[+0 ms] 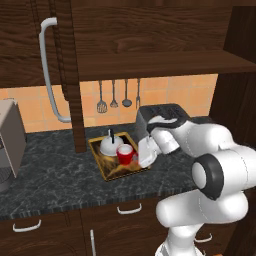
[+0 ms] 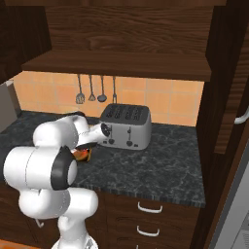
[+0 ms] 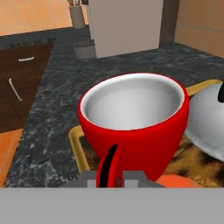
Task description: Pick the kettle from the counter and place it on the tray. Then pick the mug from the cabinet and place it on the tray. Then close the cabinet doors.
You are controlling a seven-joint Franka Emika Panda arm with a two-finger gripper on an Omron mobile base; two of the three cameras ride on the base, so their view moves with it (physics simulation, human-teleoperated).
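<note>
The red mug (image 1: 125, 154) (image 3: 135, 118) is upright over the gold-rimmed tray (image 1: 98, 159) (image 3: 74, 148) on the dark counter (image 1: 50, 180); whether it rests on the tray I cannot tell. My gripper (image 1: 141, 156) (image 3: 111, 177) is at the mug's right side, shut on its handle. The silver-white kettle (image 1: 107, 145) (image 3: 208, 127) stands on the tray just behind the mug. Above, the cabinet's left door (image 1: 30, 40) hangs open with its bar handle (image 1: 50, 70), and the right door (image 2: 228, 73) is open too. The cabinet shelf (image 1: 150, 62) is bare.
A boxy silver toaster (image 2: 126, 126) (image 1: 160, 112) stands right behind my hand. A grey appliance (image 1: 7, 145) sits at the counter's left end. Utensils (image 1: 114, 97) hang on the tiled wall. Drawers (image 2: 146, 214) run below the counter.
</note>
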